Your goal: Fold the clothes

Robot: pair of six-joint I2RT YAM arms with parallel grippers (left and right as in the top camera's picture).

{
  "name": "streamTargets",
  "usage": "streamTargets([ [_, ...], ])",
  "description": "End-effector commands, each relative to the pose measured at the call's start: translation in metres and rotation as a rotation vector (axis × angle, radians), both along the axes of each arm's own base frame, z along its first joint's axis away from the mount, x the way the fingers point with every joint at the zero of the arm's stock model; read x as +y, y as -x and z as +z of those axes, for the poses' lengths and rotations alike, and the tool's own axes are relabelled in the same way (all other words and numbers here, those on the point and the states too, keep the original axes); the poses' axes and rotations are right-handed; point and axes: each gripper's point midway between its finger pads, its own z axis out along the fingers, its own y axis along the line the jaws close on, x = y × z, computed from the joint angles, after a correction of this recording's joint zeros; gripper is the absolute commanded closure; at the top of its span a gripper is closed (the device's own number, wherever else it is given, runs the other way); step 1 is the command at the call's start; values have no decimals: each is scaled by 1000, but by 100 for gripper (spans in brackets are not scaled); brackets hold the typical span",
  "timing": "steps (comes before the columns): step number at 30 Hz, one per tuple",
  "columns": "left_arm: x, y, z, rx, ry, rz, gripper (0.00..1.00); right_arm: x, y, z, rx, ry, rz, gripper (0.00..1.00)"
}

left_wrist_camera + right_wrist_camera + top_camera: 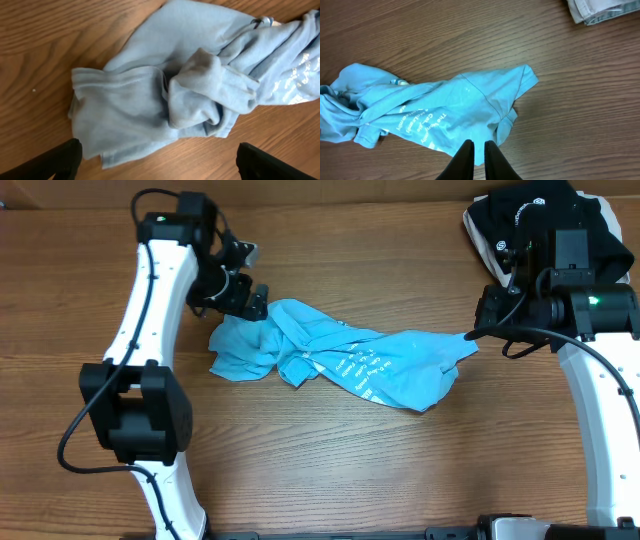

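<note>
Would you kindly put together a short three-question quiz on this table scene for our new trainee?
1. True or false: the T-shirt lies flat and fully spread out on the table.
2. Multiple choice: which gripper has its fingers spread wide? A. left B. right C. neither
3. Short answer: what colour is the garment in the top right corner of the overhead view?

Key
1. False: it is bunched and twisted.
2. A: the left gripper is wide open, while the right gripper is almost closed.
3. Black, with white logos.
</note>
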Motion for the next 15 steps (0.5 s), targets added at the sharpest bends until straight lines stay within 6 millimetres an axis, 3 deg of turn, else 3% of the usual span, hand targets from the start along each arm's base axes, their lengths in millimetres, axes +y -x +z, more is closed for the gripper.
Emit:
streamTargets([
  [1,-20,13,-3,-21,96,-146,0,-3,-2,1,-10,13,0,88],
  [5,-32,30,-36,9,111,-244,0,-3,-2,1,-9,12,0,87],
  [7,-34,37,-51,19,110,-273,0,-3,-2,1,-9,12,0,69],
  [10,-33,42,-72,25,105,-276,0,-3,-2,1,-9,12,0,52],
  [15,-32,39,-86,-4,103,-275,2,-3,-2,1,-8,12,1,44],
])
